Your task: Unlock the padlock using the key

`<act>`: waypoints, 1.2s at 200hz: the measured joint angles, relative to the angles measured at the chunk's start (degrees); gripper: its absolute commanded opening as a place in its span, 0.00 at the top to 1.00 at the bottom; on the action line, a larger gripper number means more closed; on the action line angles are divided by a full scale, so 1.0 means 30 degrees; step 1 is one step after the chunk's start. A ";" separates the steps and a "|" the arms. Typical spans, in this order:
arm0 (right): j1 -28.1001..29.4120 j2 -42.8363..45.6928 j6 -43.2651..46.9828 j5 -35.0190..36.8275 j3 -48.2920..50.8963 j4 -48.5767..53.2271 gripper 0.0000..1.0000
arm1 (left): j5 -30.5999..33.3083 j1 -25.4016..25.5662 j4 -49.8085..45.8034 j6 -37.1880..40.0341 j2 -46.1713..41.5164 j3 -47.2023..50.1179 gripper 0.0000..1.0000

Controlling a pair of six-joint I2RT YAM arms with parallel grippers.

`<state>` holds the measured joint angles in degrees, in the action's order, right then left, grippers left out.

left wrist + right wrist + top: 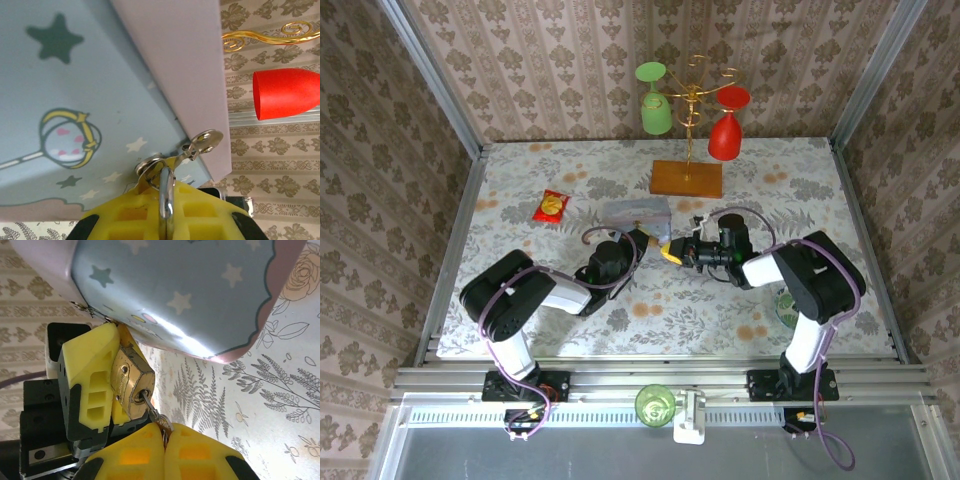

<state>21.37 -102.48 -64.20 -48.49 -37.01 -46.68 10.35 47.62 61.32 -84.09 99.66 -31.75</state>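
1. Left gripper (640, 239) and right gripper (672, 251) are seen tip to tip, just before the pale blue tin (638, 212).
2. The shackle (165, 192) is clamped by the left gripper at the tin's hasp (202, 142).
3. The key (150, 407) — pinched by the right gripper, seated in the padlock (129, 382) — should be turned on its own axis, not pulled.

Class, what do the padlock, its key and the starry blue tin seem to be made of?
Padlock: probably brass, yellow-gold with dull glints on its edges. Key: silvery metal, perhaps steel, thin and shiny. Tin: likely thin sheet metal under glossy printed paint, judging by the sharp highlight; plastic cannot be ruled out.
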 measured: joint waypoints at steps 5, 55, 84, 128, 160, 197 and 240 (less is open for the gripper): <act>-0.0029 0.0175 0.0583 -0.0022 -0.0175 0.0692 1.00 | 0.0000 0.0022 0.0000 -0.0007 0.0000 -0.0015 1.00; -0.0772 -0.0080 0.2331 -0.1566 -0.1166 0.2295 1.00 | 0.0015 0.0138 0.0248 -0.0109 0.0000 -0.0160 1.00; -0.1027 -0.0437 0.2426 -0.2397 -0.1435 0.2222 1.00 | 0.0000 0.0175 0.0262 -0.0117 0.0000 -0.0168 1.00; -0.1231 0.0146 0.4459 -0.2594 -0.2055 0.5333 1.00 | -0.0073 0.0386 0.0270 -0.0109 0.0000 -0.0160 1.00; -0.1355 0.0634 0.5588 -0.2718 -0.2055 0.6732 1.00 | -0.0350 0.0860 0.0262 -0.0117 0.0051 -0.0117 1.00; -0.1151 0.0714 0.5821 -0.2382 -0.2055 0.7155 1.00 | -0.0357 0.0976 0.0270 -0.0117 0.0284 -0.0117 1.00; -0.0539 0.0495 0.4160 -0.0809 -0.1494 0.5231 1.00 | 0.0328 0.0969 0.0342 -0.0124 0.0670 -0.0124 1.00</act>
<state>19.75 -100.99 -51.72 -50.92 -41.50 -30.98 11.33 50.52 62.35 -84.47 101.67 -32.12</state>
